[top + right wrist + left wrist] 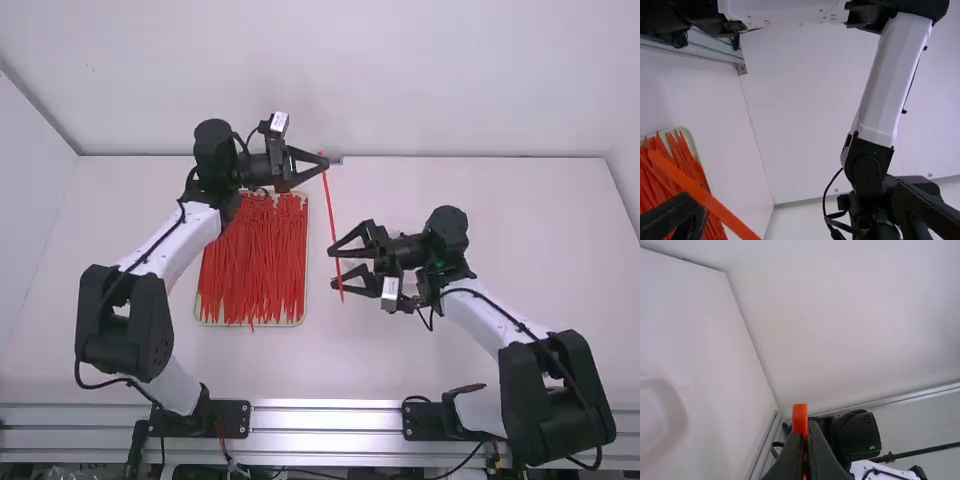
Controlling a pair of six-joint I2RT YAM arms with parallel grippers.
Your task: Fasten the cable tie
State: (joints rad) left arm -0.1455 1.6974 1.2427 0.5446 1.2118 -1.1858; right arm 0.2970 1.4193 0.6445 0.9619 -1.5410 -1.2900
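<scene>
now the left black gripper [320, 168] clamps 1 thin red plastic cable tie [331, 235] near the table's [500, 220] far edge; the right gripper [335, 268], spread wide, flanks its tail, which probably needs grasping next.

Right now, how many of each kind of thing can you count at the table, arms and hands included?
2 arms: left arm, right arm
2 hands: left hand, right hand
1 tray
1 held cable tie
piled cable ties: too many to count
Total: 6, pile aside
</scene>
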